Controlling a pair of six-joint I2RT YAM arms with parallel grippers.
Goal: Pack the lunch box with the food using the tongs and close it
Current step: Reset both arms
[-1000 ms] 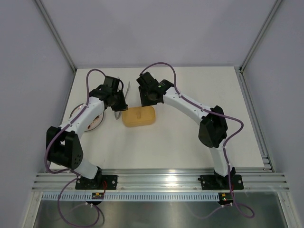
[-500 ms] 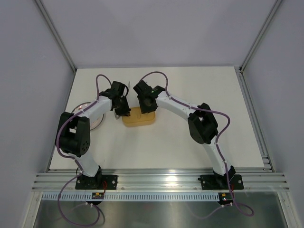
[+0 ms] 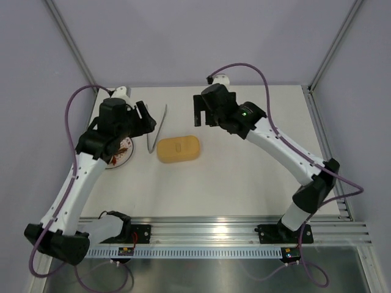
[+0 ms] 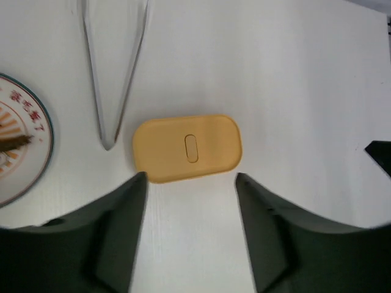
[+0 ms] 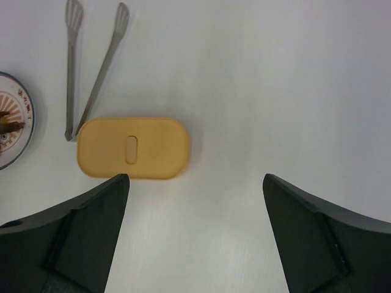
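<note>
The yellow-orange lunch box [image 3: 179, 149] lies flat on the table with its lid on, so the food is hidden. It also shows in both wrist views [image 4: 187, 148] [image 5: 131, 148]. The silver tongs [image 3: 157, 125] [image 4: 113, 79] [image 5: 91, 73] rest on the table just left of the box, with nothing holding them. My left gripper [image 3: 145, 119] [image 4: 190, 177] hangs open above and left of the box, holding nothing. My right gripper [image 3: 201, 114] [image 5: 195, 177] hangs wide open above and behind the box, also holding nothing.
A white plate with a patterned rim [image 3: 119, 155] [image 4: 18, 146] [image 5: 12, 125] sits at the left edge of the table, with a thin brown streak on it. Grey walls enclose the table on three sides.
Both grippers have risen away from the two ends of the lunch box and their jaws have opened. The box with its lid stays where it was.
</note>
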